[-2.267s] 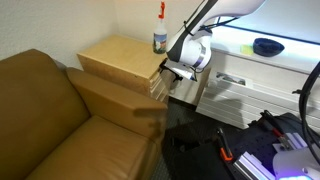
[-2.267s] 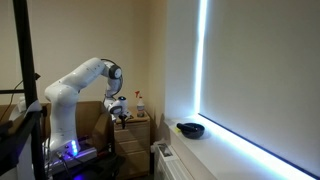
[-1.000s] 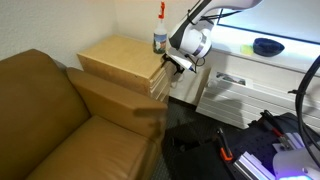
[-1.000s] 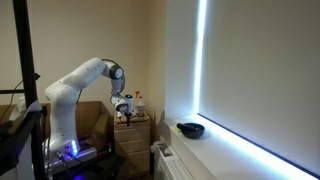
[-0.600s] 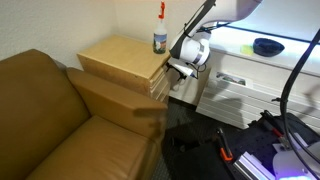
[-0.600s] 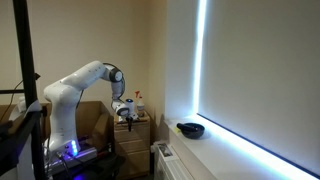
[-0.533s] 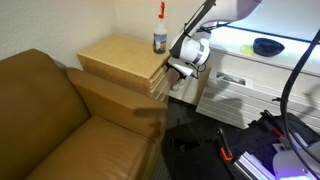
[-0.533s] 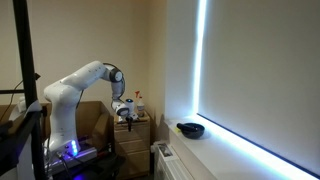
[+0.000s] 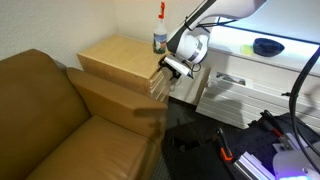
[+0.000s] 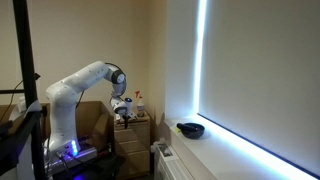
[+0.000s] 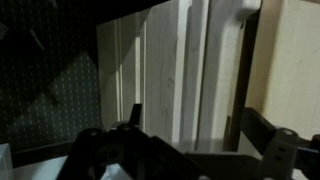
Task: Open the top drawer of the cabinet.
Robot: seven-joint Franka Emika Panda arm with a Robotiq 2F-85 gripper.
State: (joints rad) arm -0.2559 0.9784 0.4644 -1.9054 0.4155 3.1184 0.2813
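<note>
Moved: the gripper [image 9: 170, 68] has edged a little up and toward the left of the frame since half a second ago, closer in on the front corner of the cabinet [image 9: 118, 60]. The cabinet and everything around it lie as before.
Gripper: in an exterior view it sits in the upper middle of the frame, tips at the cabinet's top front edge. In the wrist view the two dark fingers [image 11: 134, 114] stand spread apart at the bottom of the picture, with pale wood showing between them. I cannot tell whether they touch the wood.
Top drawer: the top drawer [image 9: 160, 73] is the uppermost tan front just under the cabinet top, right at the gripper's tips. Whether it is pulled out at all cannot be told from here.
Drawer fronts: in the wrist view the drawer fronts [image 11: 165, 70] run as upright pale strips, dim and in shadow.
Cabinet: centre of the frame, just beside the arm of the brown sofa [image 9: 60, 125]. In the other outside camera it stands low in the left half [image 10: 133, 138].
Bottle: a bottle [image 9: 160, 36] with a red and white top stands upright at the cabinet's back corner.
Arm: the white arm [image 10: 85, 85] arches over from the left of the frame.
White low unit: the white low unit [image 9: 245, 88] is to the right of the cabinet, with a dark bowl [image 9: 266, 46] on the windowsill above it.
</note>
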